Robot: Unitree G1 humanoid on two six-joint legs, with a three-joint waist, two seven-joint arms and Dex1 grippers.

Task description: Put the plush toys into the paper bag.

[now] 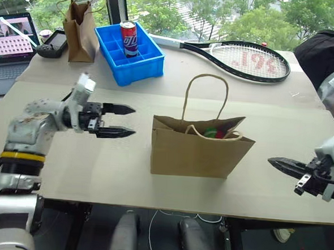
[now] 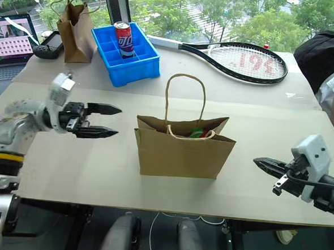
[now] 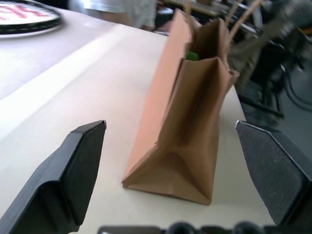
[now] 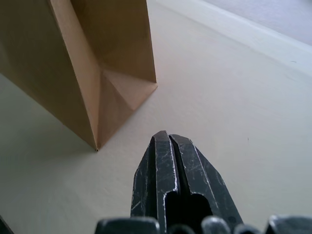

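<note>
Toys (image 1: 215, 132), red and green, inside one paper bag (image 1: 193, 152).
Left gripper (image 1: 127, 120) jaws spread, empty; right gripper (image 1: 273, 161) jaws pressed together; racket (image 1: 245, 59) reads "361".

Pale beige table (image 1: 96, 171) bearing a wide brown kraft paper bag (image 1: 199, 152) upright mid-table. Far side: narrower brown paper bag (image 1: 80, 32), blue plastic compartment bin (image 1: 128, 63), black tennis racket (image 1: 244, 60) lying flat, open laptop (image 1: 10, 47) and black controller (image 1: 51, 44) at the left corner.
</note>
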